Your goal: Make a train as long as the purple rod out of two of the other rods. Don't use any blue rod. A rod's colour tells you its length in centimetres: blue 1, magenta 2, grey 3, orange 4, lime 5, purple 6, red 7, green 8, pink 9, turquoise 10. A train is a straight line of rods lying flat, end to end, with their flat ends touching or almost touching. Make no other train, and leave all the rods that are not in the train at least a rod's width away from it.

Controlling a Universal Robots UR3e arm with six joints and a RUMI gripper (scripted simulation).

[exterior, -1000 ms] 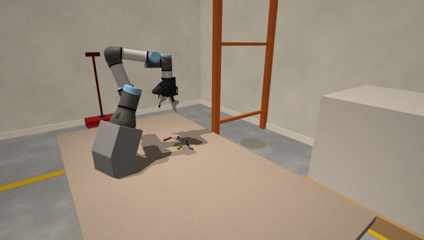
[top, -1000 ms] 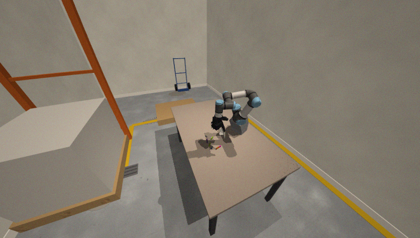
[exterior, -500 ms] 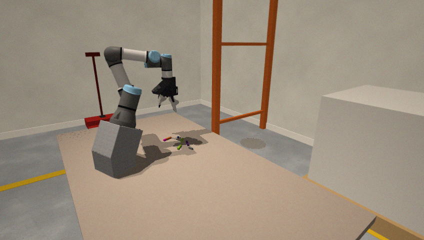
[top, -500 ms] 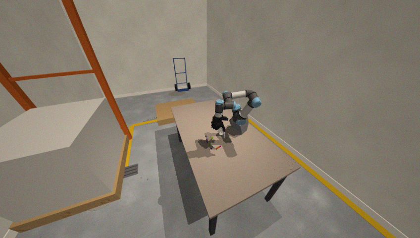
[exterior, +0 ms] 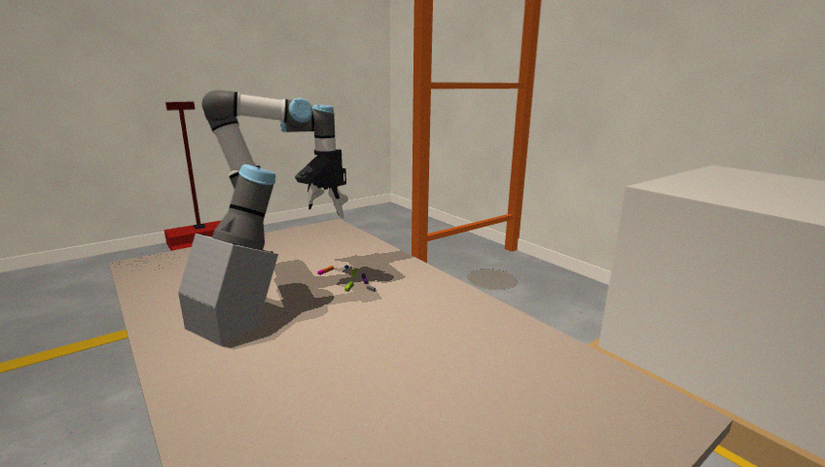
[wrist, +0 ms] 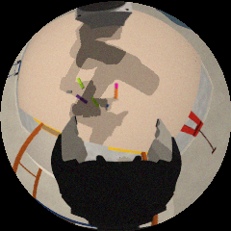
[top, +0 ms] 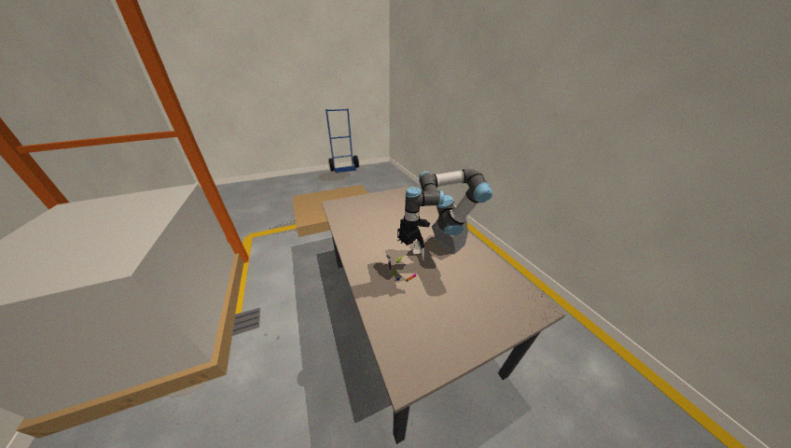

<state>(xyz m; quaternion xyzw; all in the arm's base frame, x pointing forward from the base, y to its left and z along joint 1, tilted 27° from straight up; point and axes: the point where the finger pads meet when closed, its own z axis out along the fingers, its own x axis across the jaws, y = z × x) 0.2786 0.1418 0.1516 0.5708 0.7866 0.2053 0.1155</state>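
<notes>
My gripper (top: 420,255) (exterior: 326,211) (wrist: 116,117), black-bodied with pale grey, dark-tipped fingers, stands wide open above the flat, beige-topped table (top: 471,321) (exterior: 405,358) (wrist: 178,63), holding nothing. Below me, a short bright magenta rod (top: 414,275) (exterior: 321,270) (wrist: 115,86) and a longer orange rod (top: 409,278) (exterior: 329,268) (wrist: 115,94) lie flat in one straight line, end to end; I see them touching or almost touching.

The slim, dark purple rod (top: 389,264) (exterior: 364,278) (wrist: 82,99) lies flat in the shade, well apart from that pair. Near one of its ends is a small grey rod (top: 389,257) (exterior: 371,288) (wrist: 69,91). A bright lime-green rod (top: 398,259) (exterior: 348,285) (wrist: 80,84) lies in the light nearby, tilted across my wrist view. Between the purple rod and the orange one, a darker-looking green rod (top: 395,273) (exterior: 354,272) (wrist: 95,102) sits in my shadow; I cannot tell its exact shade. A tiny dark blue rod (top: 397,279) (exterior: 346,267) (wrist: 107,105) rests between this green one and the orange, near both.

Relative to grey pedestal (top: 458,243) (exterior: 199,315) (wrist: 103,18): no discernible displacement of arm (top: 450,177) (exterior: 261,107) or rods (top: 410,277) (exterior: 328,269) (wrist: 115,93); any smaller shift unresolvable.
</notes>
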